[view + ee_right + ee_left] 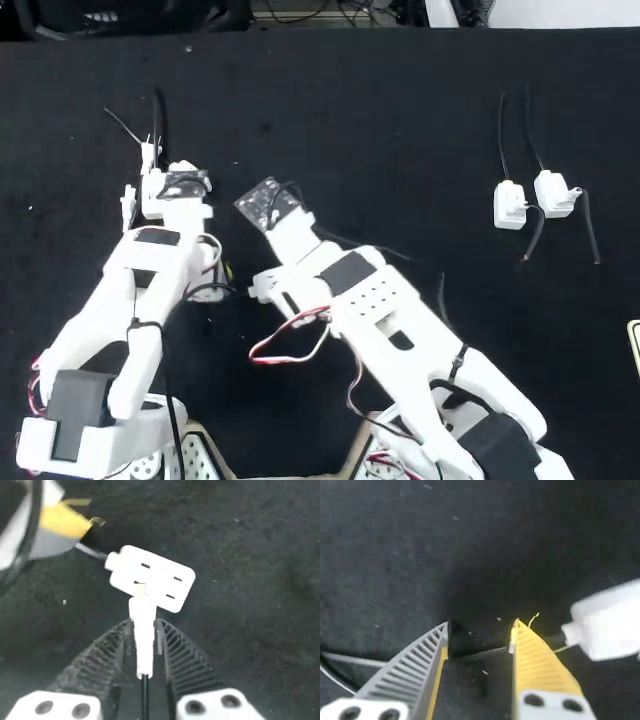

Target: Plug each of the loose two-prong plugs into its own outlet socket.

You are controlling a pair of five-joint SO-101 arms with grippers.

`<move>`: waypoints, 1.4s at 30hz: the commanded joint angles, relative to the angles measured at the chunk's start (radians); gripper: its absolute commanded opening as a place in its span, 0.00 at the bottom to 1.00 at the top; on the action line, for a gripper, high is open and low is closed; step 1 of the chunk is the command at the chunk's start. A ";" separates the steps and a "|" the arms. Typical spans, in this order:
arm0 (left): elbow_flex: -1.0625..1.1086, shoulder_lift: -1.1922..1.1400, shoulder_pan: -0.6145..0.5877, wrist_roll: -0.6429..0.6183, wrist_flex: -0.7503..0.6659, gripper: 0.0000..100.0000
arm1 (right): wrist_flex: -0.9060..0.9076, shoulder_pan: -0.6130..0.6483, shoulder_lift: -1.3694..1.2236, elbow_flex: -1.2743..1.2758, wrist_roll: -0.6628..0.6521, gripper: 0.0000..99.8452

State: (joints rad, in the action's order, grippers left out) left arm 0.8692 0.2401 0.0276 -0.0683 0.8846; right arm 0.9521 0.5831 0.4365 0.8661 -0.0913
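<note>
High view: two white corded blocks (510,205) lie on the black table (400,100), well apart from both arms.
Left wrist view: the left gripper (480,630) is spread and empty, with the outlet socket (610,625) just beside it.
Right wrist view: the right gripper (144,625) clenches a two-prong plug (142,611), whose prongs are at the socket's face.

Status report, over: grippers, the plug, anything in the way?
Right gripper shut on plug, its tip at outlet block. Left gripper open beside that block. Nothing between them.

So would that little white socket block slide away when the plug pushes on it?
Probably a bit: the socket block looks small and light, lying flat on the black cloth, so the plug may shove it. It seems hard plastic, unlikely to bend.
</note>
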 commanded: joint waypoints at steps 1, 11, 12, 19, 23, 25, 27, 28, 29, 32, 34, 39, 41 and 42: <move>-0.042 0.034 0.096 0.034 0.038 0.20 | -0.014 -0.046 0.001 -0.025 0.002 0.01; -0.048 0.092 -0.024 -0.037 0.035 0.20 | 0.094 -0.021 0.007 -0.097 0.000 0.01; -0.044 0.112 -0.035 -0.038 0.035 0.20 | 0.075 -0.012 0.007 -0.085 0.002 0.01; 0.111 0.379 -0.048 -0.069 -0.044 0.20 | -0.124 0.097 0.110 0.074 0.009 0.01; 0.206 0.548 -0.033 -0.078 -0.078 0.20 | -0.245 0.130 0.229 0.188 0.006 0.01; 0.236 0.611 -0.025 -0.075 -0.078 0.20 | -0.301 0.147 0.286 0.249 0.003 0.01; 0.260 0.661 -0.013 -0.074 -0.077 0.20 | -0.347 0.161 0.341 0.300 0.003 0.01; 0.269 0.680 -0.007 -0.074 -0.077 0.20 | -0.364 0.166 0.366 0.321 0.003 0.01; 0.277 0.695 0.002 -0.074 -0.077 0.20 | -0.382 0.167 0.387 0.341 0.003 0.01; 0.300 0.732 0.038 -0.074 -0.077 0.20 | -0.425 0.167 0.437 0.390 0.003 0.01; 0.309 0.744 0.058 -0.074 -0.077 0.20 | -0.460 0.167 0.460 0.420 0.005 0.01; 0.311 0.744 0.067 -0.074 -0.077 0.20 | -0.525 0.167 0.489 0.466 0.009 0.01; 0.311 0.744 0.067 -0.074 -0.077 0.20 | -0.525 0.169 0.490 0.466 0.011 0.01; 0.311 0.744 0.067 -0.074 -0.077 0.20 | -0.525 0.169 0.490 0.466 0.011 0.01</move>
State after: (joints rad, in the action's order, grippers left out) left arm 1.1868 0.9674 0.0813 -0.1343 0.8247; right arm 0.4565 0.7365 0.8968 1.3403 -0.0898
